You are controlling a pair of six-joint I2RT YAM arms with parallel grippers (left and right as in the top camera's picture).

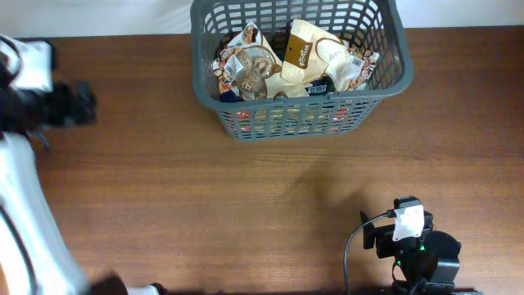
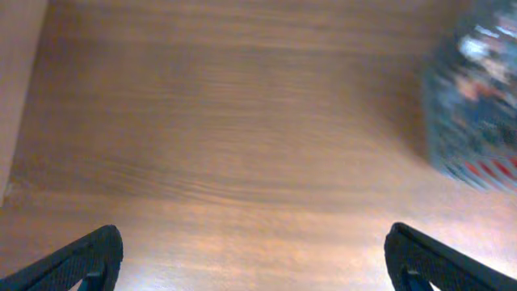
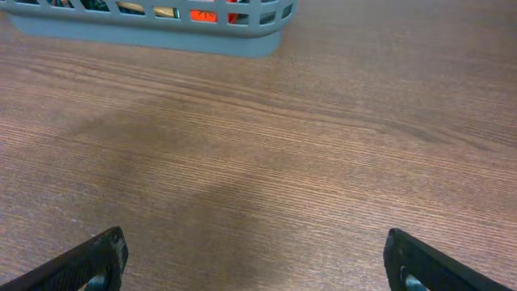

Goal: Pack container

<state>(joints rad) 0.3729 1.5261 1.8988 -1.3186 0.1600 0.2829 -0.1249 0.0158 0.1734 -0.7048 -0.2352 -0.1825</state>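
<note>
The dark grey slotted basket [image 1: 385, 86] stands at the back middle of the wooden table. It holds several beige and white snack packets [image 1: 315, 53], and red packaging shows through its front wall. My left gripper [image 2: 254, 263] is open and empty over bare wood at the far left, with the basket blurred at the right of its view [image 2: 472, 105]. My right gripper [image 3: 258, 259] is open and empty over bare wood, with the basket's front wall [image 3: 161, 31] at the top of its view. The right arm [image 1: 413, 242] sits at the front right.
The left arm [image 1: 61, 106] is at the table's far left edge. A large white shape [image 1: 29, 221] covers the front left corner. A lighter strip [image 2: 16, 81] runs along the left side of the left wrist view.
</note>
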